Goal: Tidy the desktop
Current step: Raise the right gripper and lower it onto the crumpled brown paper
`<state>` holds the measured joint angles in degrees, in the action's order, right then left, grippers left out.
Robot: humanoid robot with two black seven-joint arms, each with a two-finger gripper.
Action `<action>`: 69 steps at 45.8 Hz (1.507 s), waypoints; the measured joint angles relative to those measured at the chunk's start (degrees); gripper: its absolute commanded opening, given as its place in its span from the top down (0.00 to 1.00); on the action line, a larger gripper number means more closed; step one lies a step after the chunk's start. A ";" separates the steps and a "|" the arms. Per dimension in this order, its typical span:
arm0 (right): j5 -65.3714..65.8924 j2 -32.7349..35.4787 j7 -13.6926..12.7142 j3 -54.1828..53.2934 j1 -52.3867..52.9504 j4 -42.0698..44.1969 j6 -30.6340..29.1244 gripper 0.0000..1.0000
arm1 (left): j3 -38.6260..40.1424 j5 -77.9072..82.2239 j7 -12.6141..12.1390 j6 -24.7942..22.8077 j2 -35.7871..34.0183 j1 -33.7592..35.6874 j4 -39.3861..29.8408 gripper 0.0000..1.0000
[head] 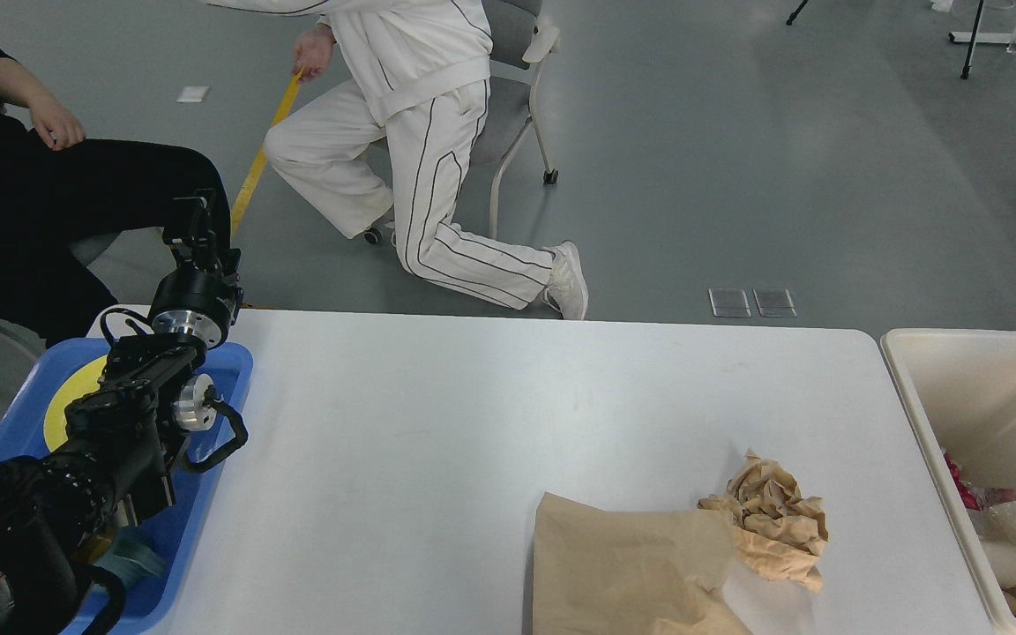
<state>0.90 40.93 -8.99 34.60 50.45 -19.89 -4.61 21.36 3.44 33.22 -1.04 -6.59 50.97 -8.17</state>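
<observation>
The desktop [473, 423] is a large white tabletop filling the lower half of the head view. A flat brown paper bag [623, 564] lies at its front edge, and a crumpled wad of brown paper [773, 520] touches the bag's right end. My left arm rises from the lower left over the blue tray. Its gripper [193, 225] is held high beyond the table's far left corner, dark against black trousers, so its fingers cannot be told apart. My right arm and gripper are out of view.
A blue tray [226, 362] with a yellow plate [63, 414] sits at the table's left edge under my left arm. A beige bin [922, 414] holding trash stands at the right edge. Two people sit beyond the table, one in white [437, 132] on a wheeled chair.
</observation>
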 measured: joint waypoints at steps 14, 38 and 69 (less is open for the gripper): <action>-0.08 -4.45 -0.08 0.27 -2.09 1.85 -0.40 0.00 | 0.00 0.00 0.00 0.00 0.00 0.00 0.00 0.03; 0.21 -22.64 -0.50 12.84 28.40 -1.16 -11.90 0.00 | 0.00 0.00 0.00 -0.02 0.00 0.00 0.00 0.03; -0.73 -29.70 -0.29 20.10 63.57 -28.65 -50.39 0.00 | 0.00 -0.02 0.00 -0.01 0.00 0.00 0.00 0.03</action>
<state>0.16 11.23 -9.27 54.70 114.02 -48.55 -55.00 21.36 3.42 33.22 -1.06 -6.59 50.97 -8.17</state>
